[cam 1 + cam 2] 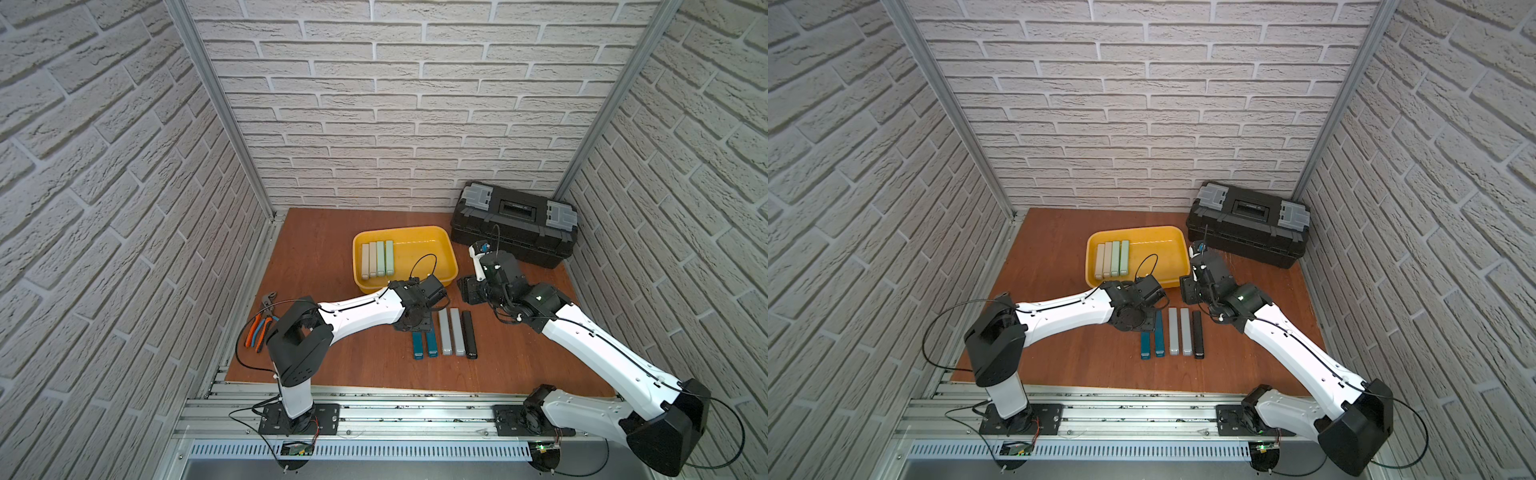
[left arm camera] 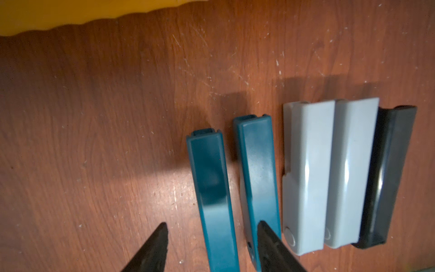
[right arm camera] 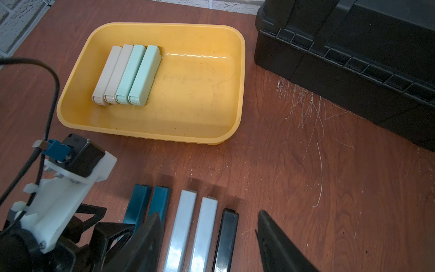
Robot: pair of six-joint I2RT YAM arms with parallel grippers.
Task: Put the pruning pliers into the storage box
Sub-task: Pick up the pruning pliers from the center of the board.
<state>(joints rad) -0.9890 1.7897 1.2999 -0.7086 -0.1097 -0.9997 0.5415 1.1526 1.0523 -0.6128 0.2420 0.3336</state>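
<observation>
The left claw point(image 2: 214, 233) is released. Its two pointed black fingertips point(image 2: 162, 235) straddle the outermost teal bar point(image 2: 209, 188), a slim, glossy plastic piece lying flat on the scratched reddish wood-grain worktop point(image 3: 282, 164). A gap shows at one fingertip, but the other covers part of the second teal bar point(image 2: 256, 176) just beside it, so contact there cannot be told. Both teal bars run out of the wrist picture at the claw's end, and in both top views the claw is hidden under its own wrist. Past the second teal bar, in the same row, lie two smooth light-grey bars point(image 2: 306, 176) slightly apart and one shiny black bar point(image 2: 388, 176). The right claw point(image 3: 209, 213), also released and holding nothing, hangs over that grey and black end of the row. Beyond both claws sits the storage box point(image 3: 150, 135), a shallow yellow plastic tray with rounded corners and a rolled rim. Packed side by side toward one short wall inside it are two beige bars point(image 3: 110, 73) and two mint-green bars point(image 3: 138, 70). Farther off on the right claw's side stands a ribbed black toolbox with grey latches point(image 1: 515, 224), lid down. Outside the left arm lie orange-handled and blue-handled pliers point(image 1: 259, 328), partly hidden by its elbow.
</observation>
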